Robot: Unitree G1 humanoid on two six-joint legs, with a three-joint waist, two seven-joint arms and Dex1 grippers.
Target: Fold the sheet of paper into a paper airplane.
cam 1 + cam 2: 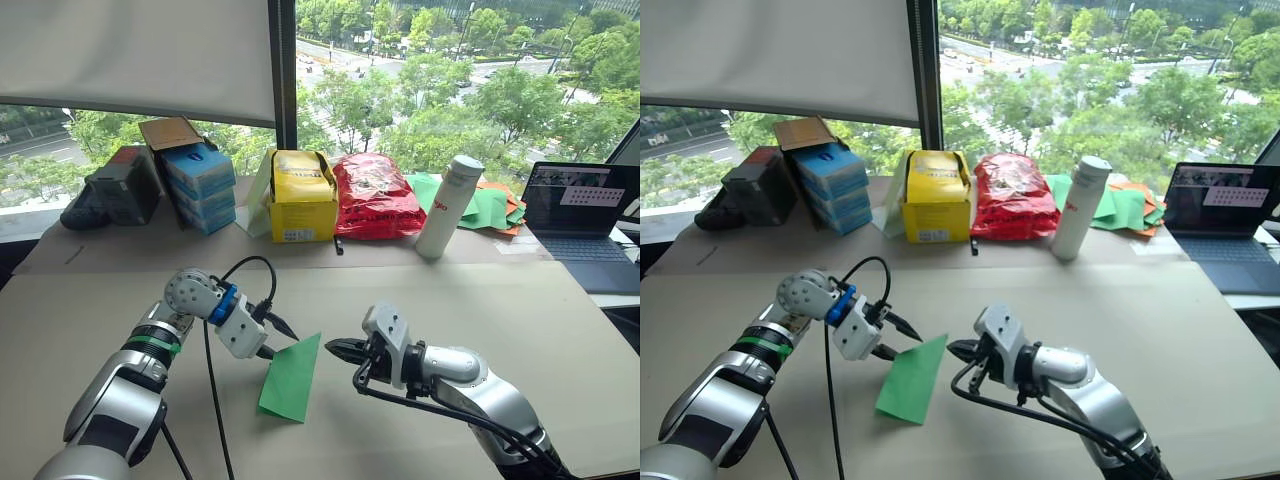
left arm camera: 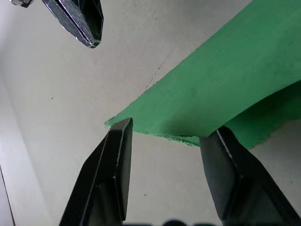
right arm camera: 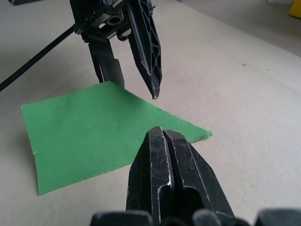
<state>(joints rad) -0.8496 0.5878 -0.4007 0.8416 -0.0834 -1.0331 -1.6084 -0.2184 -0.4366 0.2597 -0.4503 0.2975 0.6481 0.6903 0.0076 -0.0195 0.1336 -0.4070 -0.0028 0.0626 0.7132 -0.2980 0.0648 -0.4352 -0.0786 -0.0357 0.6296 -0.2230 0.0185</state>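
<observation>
The sheet of paper is bright green and lies on the beige table as a narrow folded shape, with one corner pointing up toward the grippers. My left gripper is open at the sheet's left edge. In the left wrist view the green sheet of paper has its edge a little raised between my left gripper's spread fingers. My right gripper is shut on nothing, its tip just right of the sheet's upper corner. In the right wrist view the shut right gripper points at the sheet of paper.
Along the table's far side stand a black box, blue boxes, a yellow box, a red bag and a white bottle. A heap of green and orange sheets lies behind it. A laptop sits at the right edge.
</observation>
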